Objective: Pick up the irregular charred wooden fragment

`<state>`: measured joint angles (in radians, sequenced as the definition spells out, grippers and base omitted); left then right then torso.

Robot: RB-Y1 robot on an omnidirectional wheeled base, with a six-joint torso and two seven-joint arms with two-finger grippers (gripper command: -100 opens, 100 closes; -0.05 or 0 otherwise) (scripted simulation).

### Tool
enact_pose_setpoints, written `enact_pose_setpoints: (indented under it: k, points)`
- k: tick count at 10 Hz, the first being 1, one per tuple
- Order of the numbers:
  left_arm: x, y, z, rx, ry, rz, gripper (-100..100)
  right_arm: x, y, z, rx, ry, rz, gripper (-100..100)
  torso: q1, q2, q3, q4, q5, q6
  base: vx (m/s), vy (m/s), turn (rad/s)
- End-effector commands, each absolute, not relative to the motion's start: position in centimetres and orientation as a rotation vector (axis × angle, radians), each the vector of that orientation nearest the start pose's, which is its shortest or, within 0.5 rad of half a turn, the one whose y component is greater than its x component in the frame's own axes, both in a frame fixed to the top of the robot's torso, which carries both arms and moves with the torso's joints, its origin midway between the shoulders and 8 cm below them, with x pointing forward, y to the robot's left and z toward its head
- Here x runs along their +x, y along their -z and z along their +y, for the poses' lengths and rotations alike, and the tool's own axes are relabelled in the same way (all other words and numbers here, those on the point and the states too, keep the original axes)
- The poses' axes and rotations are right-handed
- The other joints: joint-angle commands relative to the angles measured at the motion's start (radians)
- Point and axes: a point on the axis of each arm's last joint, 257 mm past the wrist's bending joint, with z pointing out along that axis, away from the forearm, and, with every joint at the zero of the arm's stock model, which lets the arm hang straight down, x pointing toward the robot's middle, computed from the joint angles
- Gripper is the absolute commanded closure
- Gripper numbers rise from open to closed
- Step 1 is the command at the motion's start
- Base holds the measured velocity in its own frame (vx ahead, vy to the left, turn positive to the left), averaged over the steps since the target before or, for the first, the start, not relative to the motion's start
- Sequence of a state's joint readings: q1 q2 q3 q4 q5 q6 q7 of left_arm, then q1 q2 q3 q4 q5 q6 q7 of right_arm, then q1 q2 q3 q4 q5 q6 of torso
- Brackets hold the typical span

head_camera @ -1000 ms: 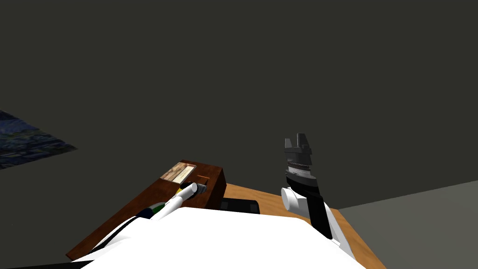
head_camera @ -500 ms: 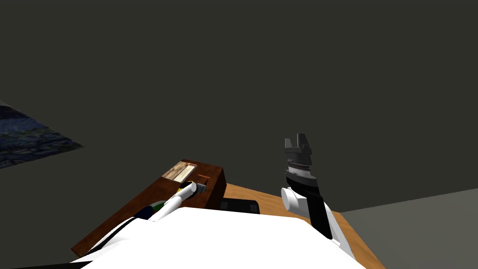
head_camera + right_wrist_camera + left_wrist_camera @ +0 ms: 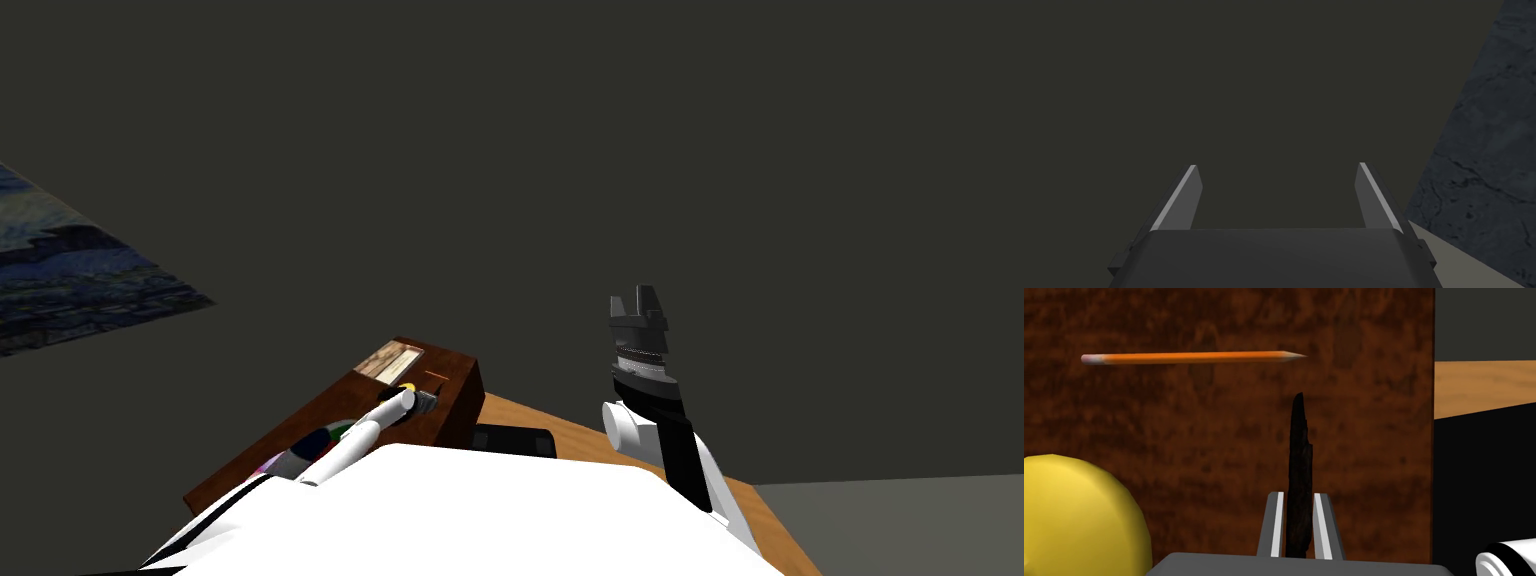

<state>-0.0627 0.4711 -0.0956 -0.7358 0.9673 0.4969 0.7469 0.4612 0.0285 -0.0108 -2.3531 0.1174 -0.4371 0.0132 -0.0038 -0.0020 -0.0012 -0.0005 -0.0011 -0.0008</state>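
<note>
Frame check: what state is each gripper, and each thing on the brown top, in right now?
left gripper: shut on the black fragment.
black fragment: clamped between the fingers, tip toward the pencil; lifted or not, cannot tell.
pencil: lying flat on the brown wooden top, apart from the fragment.
yellow round thing: beside the left gripper, not held.
right gripper: open, empty.

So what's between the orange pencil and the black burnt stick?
Nothing: only bare brown wood between pencil and stick, in the left wrist view. The left tool grips the stick.
</note>
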Motion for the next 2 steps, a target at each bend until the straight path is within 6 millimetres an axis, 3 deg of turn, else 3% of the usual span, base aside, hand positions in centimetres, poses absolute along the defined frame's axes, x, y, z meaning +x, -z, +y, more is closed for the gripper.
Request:
enact_pose_setpoints:
  k: [1,2]
  points:
    - [31.31,58.50,41.85,-3.025,0.641,0.323,100,34.24,-5.68,-26.78,0.567,-1.221,0.623,0,0.000,0.000,0.000,0.000,0.000,0.000,0.011,-0.024,0.018]
    - [31.27,58.50,41.85,-3.026,0.640,0.326,0,34.24,-5.68,-26.77,0.567,-1.221,0.623,0,0.002,0.000,0.000,0.000,0.000,0.000,0.002,-0.005,-0.003]
